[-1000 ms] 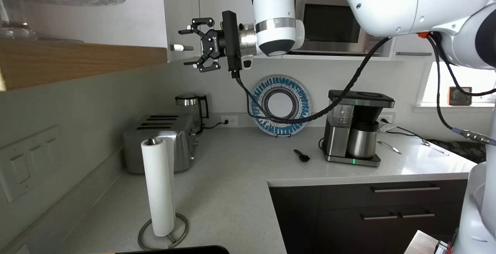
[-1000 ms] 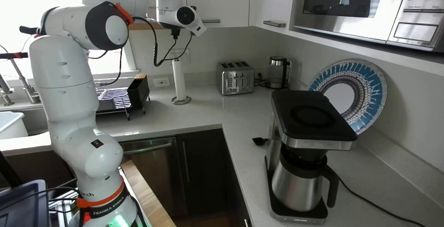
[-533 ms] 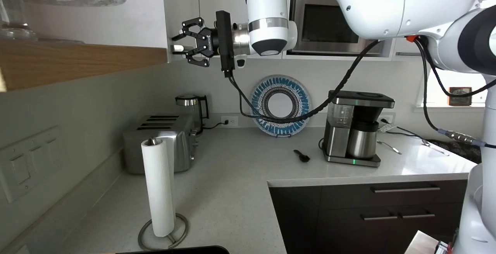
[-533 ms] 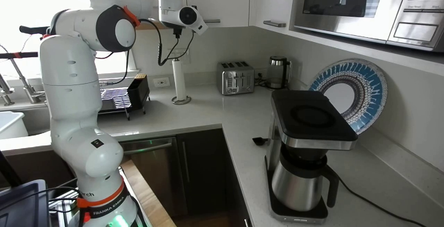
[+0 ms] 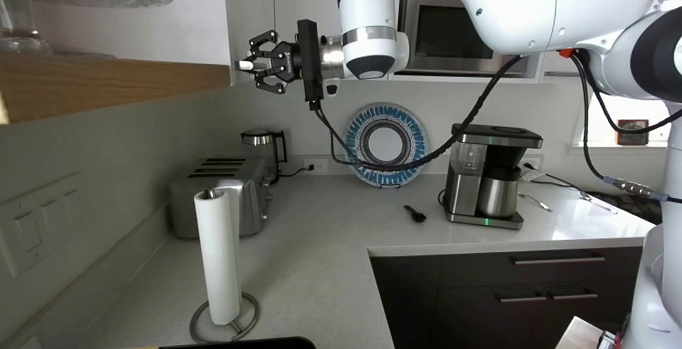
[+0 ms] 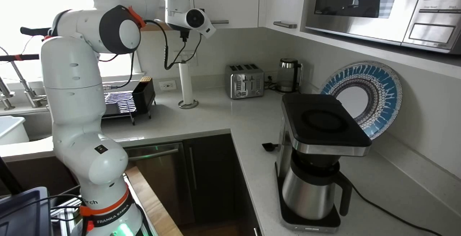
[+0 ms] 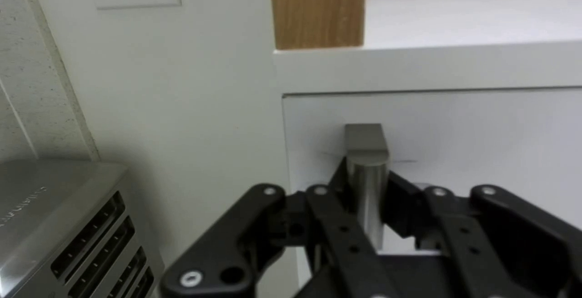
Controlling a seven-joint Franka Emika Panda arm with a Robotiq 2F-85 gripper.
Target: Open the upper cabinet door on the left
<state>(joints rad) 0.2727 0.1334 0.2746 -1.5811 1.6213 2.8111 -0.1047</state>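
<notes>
The pale counter fills the corner, and near it stands the white arm, bent over to the lower edge of the upper cabinet door. That door is above the counter, just beside the wood-edged shelf and higher than the toaster — and it looks closed, with only a thin dark line along its edge in the wrist view. I judge it stiff and fairly light: a firm first tug to free it, then little force. Where it hinges does not show, but the handle sits towards the shelf side, so it probably swings from the far side, and a dead straight pull could twist the hold. Its flat white face would be slippery and easy to scuff, with nothing to grasp.

The gripper is clenched on the handle, one finger above and one below. This looks like smooth, hard metal, unlikely to bend or dent, and it is the one good place to take hold — here near its shelf-side end, which should give the better leverage. The dark fingertips lie close against it from both sides; smooth metal may let them slide as the door turns, so a snug squeeze seems right
</notes>
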